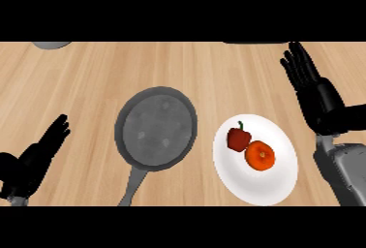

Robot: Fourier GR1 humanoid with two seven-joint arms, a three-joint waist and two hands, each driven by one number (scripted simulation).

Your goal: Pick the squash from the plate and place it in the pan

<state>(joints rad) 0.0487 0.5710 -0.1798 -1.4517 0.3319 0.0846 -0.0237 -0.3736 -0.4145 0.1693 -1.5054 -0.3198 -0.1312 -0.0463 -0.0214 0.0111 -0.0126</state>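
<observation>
- Two black hands showed over the wooden counter point(85, 77): the left hand point(32, 160) at the near left edge, the right hand point(314, 92) at the right, reaching toward the far side.
- Left hand's fingers were straight and slightly spread, pointing up and away, holding nothing.
- Right hand's fingers were likewise straight and relaxed, touching nothing; it stood to the right of the plate point(275, 186), apart from it.
- On the white plate, near right of centre, lay the orange round squash point(260, 156), just beside a red pepper point(238, 138) with a dark stem; the two looked to touch.
- Left of the plate, close by, sat the grey pan point(157, 128), its handle point(133, 186) running toward the near edge; nothing lay in it.
- At the far left edge a grey rounded object point(52, 44) was partly cut off, and a dark shape point(253, 42) showed at the far edge; neither could be identified.
- No writing, brand or label could be read on anything.
</observation>
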